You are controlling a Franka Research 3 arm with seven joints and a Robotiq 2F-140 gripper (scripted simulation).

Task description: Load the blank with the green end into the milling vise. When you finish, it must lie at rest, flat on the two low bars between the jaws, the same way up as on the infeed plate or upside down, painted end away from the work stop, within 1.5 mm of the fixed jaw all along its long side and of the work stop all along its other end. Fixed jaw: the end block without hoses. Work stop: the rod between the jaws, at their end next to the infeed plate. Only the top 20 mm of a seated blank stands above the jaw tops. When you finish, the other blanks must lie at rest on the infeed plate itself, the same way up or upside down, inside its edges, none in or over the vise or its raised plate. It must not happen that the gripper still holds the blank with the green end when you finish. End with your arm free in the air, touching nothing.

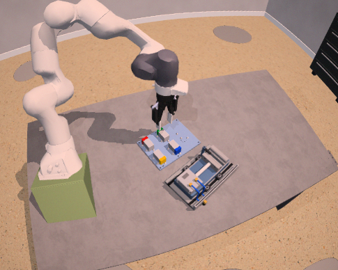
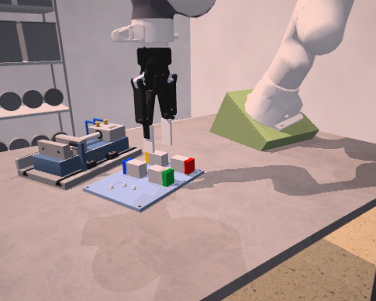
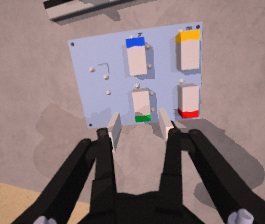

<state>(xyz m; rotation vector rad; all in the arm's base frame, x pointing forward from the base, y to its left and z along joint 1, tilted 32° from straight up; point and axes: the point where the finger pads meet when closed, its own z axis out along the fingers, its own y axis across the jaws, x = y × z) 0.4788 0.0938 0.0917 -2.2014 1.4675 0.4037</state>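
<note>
While the green-ended blank [image 3: 142, 105] lies flat on the infeed plate [image 3: 93, 60], in the row nearest my wrist camera, its green end faces back toward the fingers and its long axis runs straight away from them — that's the relation I care about. In the wrist view the two pads sit either side of that axis, just short of the green end, so I judge the blank is ahead of and below the gripper [image 3: 139, 126], not yet between the pads. The fingers are partly open, gap a bit wider than the blank's short side, and they hold nothing.

Red-ended blank [image 3: 188, 101] is beside it in the same row, close to one pad's path — I'd watch that on descent. Blue-ended blank [image 3: 136, 56] and yellow-ended blank [image 3: 188, 50] are in the far row. Small locating pegs [image 3: 106, 91] dot the plate's open side.

From the exterior view the gripper hangs vertical above the plate, fingertips well above the blanks' tops. The vise [image 1: 201, 175] sits on the worktop [image 1: 260, 115] just beyond the plate, hosed block at its far end from the plate. Next, I'd judge: nudge forward along the blank's axis, then straight down.
</note>
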